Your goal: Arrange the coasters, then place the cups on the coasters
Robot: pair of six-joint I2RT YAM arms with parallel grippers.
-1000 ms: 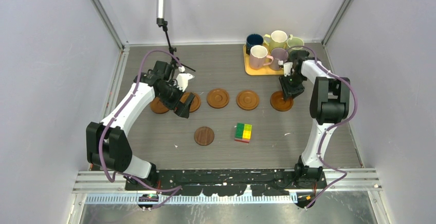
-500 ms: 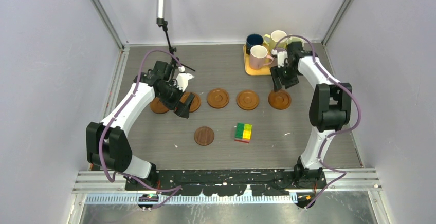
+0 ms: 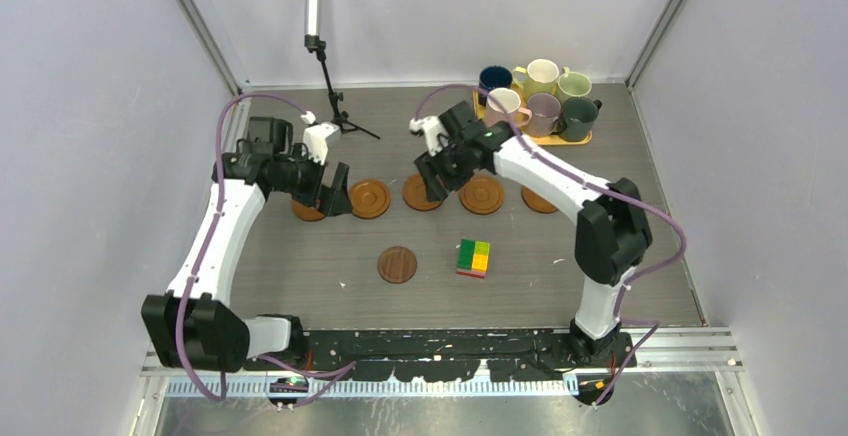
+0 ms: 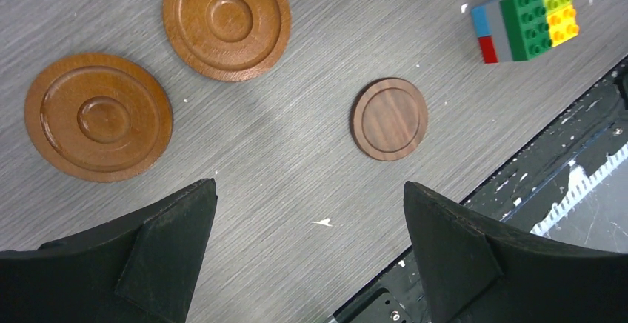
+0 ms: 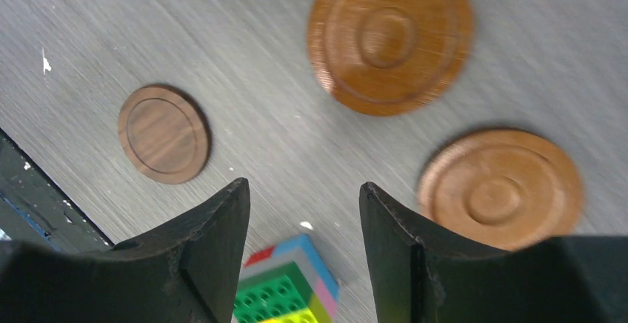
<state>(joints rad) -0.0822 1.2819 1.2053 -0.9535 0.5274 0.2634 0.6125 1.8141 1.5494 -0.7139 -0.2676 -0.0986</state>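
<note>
Arms moved most: right gripper (image 3: 436,186) has swung from the tray (image 3: 578,140) end to mid-row, jaws half-spread, empty; left gripper (image 3: 336,196) gapes wide, empty. Cups (image 3: 543,109) sit on the tray. Five coasters (image 3: 482,194) line up; dark coaster (image 3: 397,264) lies apart, likely next.

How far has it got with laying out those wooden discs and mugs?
Not done yet: five coasters lie in a row. In hand: nothing; the left gripper and right gripper hover open and empty above that row. Left: the darker coaster sits apart, nearer the arms, so it likely needs to join the line, and all six cups are crowded on the tray, none on a coaster.
</note>
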